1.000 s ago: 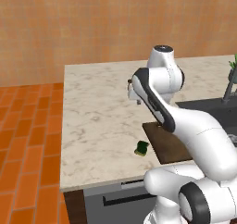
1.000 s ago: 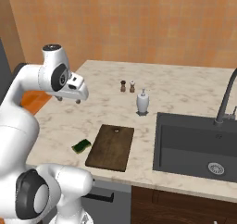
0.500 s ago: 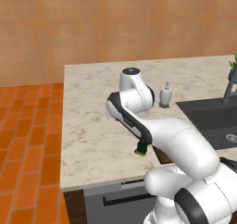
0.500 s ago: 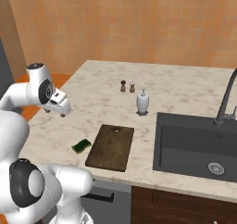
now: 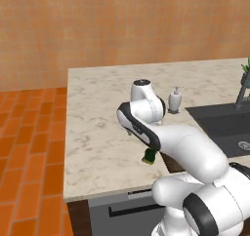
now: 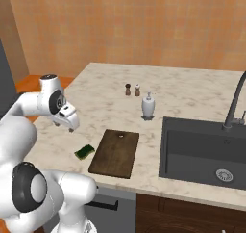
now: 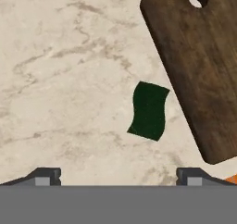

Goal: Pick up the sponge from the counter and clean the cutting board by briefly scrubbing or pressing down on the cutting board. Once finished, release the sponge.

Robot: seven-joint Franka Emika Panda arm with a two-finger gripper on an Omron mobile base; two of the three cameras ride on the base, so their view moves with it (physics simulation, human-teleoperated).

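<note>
The sponge (image 7: pixel 149 110) lies dark green face up on the counter (image 7: pixel 55 56), just left of the cutting board (image 7: pixel 203 65) and apart from it. In the hand view my gripper (image 7: pixel 118 177) is open above the counter, its two fingertips (image 7: pixel 46 174) wide apart, with the sponge ahead of them. From the right base view the sponge (image 6: pixel 85 152) sits at the near left corner of the dark brown cutting board (image 6: pixel 115 152), and my gripper (image 6: pixel 72 128) hangs above and left of it. From the left base view the sponge (image 5: pixel 149 156) peeks out under my arm.
A white soap dispenser (image 6: pixel 148 107) stands behind the board, with two small shakers (image 6: pixel 132 89) further back. The dark sink (image 6: pixel 206 155) and its faucet (image 6: pixel 234 107) lie to the right. The counter's front edge (image 6: pixel 72 172) runs close to the sponge.
The arm has swung left and down toward the counter, bringing the hand over the sponge. The sponge and cutting board have not moved.
</note>
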